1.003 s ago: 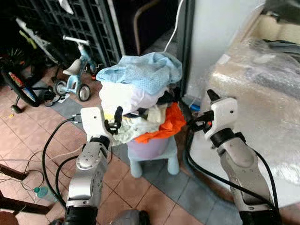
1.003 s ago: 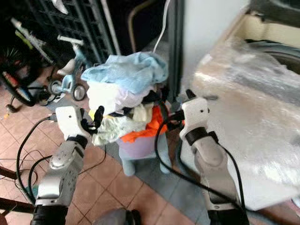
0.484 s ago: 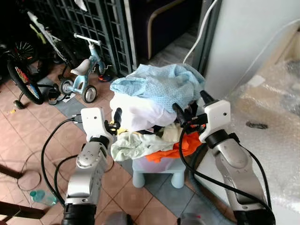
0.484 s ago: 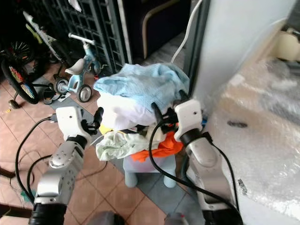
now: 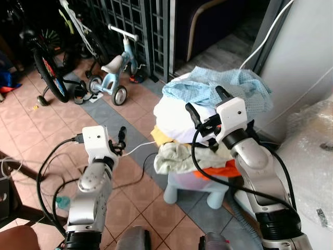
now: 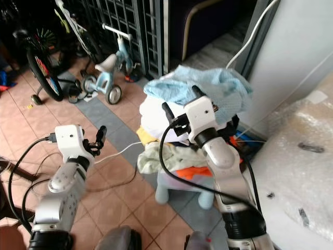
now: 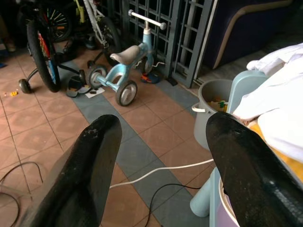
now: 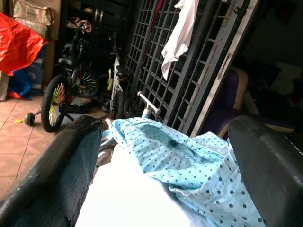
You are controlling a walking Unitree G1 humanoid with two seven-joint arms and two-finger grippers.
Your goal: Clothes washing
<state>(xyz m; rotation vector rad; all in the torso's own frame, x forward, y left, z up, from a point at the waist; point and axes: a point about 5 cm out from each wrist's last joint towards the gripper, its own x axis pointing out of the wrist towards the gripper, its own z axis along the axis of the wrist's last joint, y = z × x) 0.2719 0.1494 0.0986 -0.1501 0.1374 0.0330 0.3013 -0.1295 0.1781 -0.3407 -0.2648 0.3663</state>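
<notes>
One lavender basket (image 5: 193,182) heaped with clothes (image 5: 208,104), right hand (image 5: 205,107) open above, left hand (image 5: 121,139) open, empty.

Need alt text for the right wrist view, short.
Two open black fingers of the right hand frame a light blue dotted shirt lying on a white garment. Behind stand a dark metal grille with a white cloth hanging on it and a bicycle.

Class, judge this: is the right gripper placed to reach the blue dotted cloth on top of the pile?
Probably yes: the right gripper hangs open at the blue dotted cloth, with nothing between.
</notes>
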